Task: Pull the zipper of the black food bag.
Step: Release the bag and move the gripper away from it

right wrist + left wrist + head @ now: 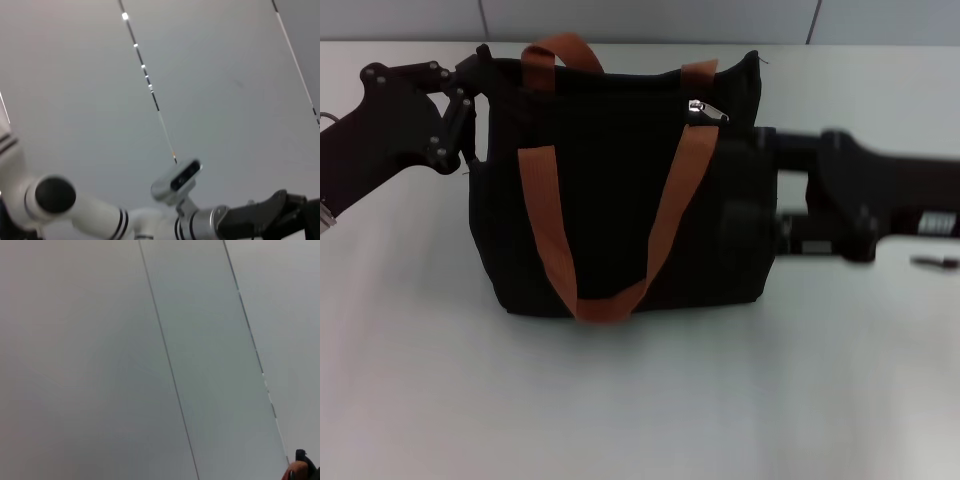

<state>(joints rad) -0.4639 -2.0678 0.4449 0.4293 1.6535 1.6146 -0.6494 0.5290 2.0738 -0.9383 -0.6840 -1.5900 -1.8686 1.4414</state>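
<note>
The black food bag [620, 200] stands upright mid-table in the head view, and one of its two orange-brown straps [545, 200] hangs over the front. The silver zipper [708, 110] lies on the top edge near the bag's right end. My left gripper [470, 100] is against the bag's upper left corner, black on black. My right gripper [752, 140] is against the bag's upper right side, just right of and below the zipper. The left wrist view shows only a scrap of orange and black [300, 469] in one corner. The right wrist view shows no bag.
A small dark part of my right arm shows over the white table [640, 400] at the far right. Grey wall panels [200, 340] fill the left wrist view. The right wrist view shows the robot's left wrist camera [177, 181] and a white arm segment [75, 205].
</note>
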